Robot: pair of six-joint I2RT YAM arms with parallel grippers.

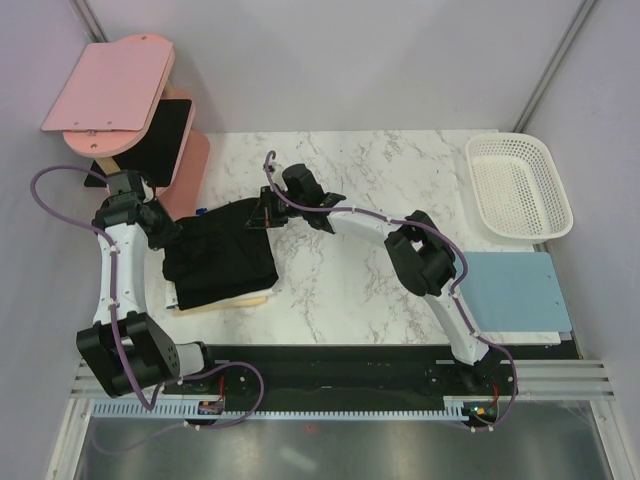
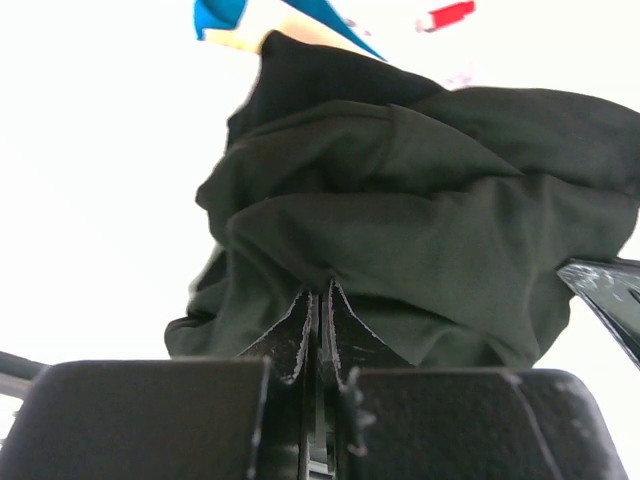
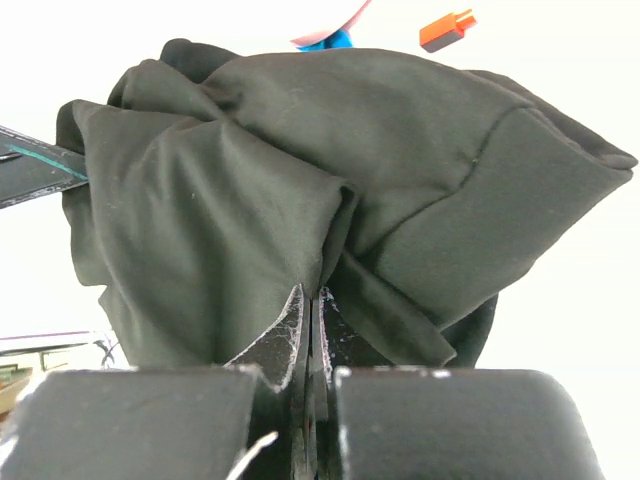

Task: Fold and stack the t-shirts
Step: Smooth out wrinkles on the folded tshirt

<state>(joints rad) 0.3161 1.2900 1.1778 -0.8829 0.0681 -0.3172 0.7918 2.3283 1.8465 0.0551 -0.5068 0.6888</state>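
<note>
Pinching crumpled, matte black t-shirt [image 1: 222, 262]

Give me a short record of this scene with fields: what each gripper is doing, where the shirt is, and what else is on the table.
left gripper: shut, pinching the black t-shirt at its left side
right gripper: shut, pinching the same fabric at its far right corner
black t-shirt: bunched, left of table centre, lying on pale folded shirts
shirt count: cannot tell from the bundle
white basket: far right corner
light blue mat: right edge, nearer than the basket
black board: far left, by the pink stand
</note>
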